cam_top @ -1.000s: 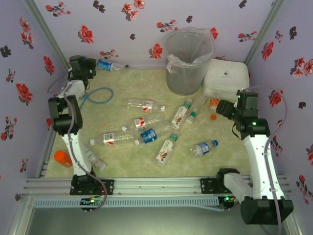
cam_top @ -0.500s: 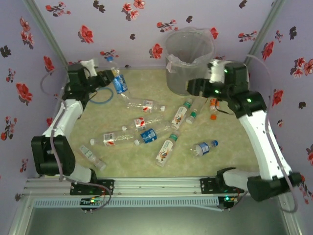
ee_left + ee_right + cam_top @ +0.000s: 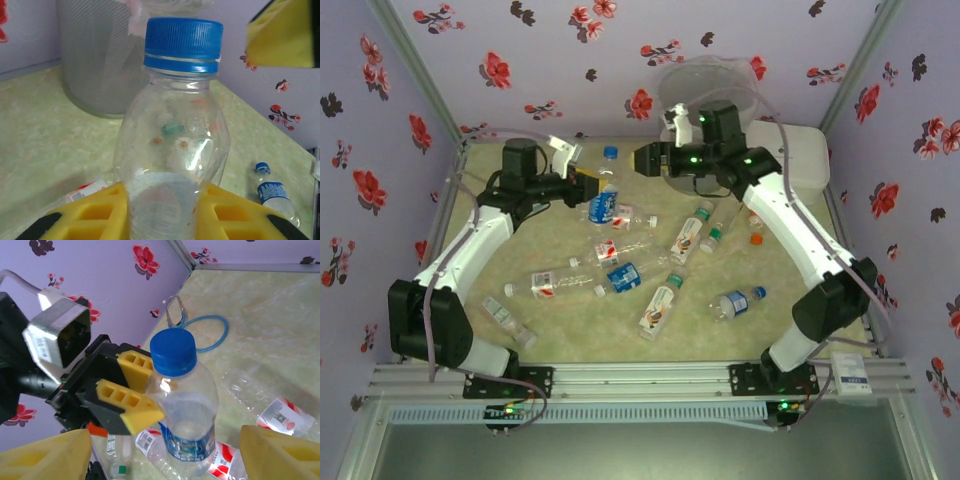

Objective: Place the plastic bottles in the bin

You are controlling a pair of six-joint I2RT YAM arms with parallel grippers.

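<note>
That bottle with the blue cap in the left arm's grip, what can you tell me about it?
The blue-capped bottle is small, of clear, thin-looking plastic, with a ribbed blue screw cap and a blue-and-white label round its lower body. It looks empty. It stands upright, seemingly held above the table, pinched around the middle of its body between the yellow fingers of the left tool. Nothing else appears to touch it. The grey bin stands behind it.

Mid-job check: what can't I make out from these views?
Inside of the bin: top external, the right arm and bag lining hide it.
Label of the held bottle: left wrist, cut off by the bottom edge and the left gripper.
Print on the loose bottles: top external, too small.
</note>
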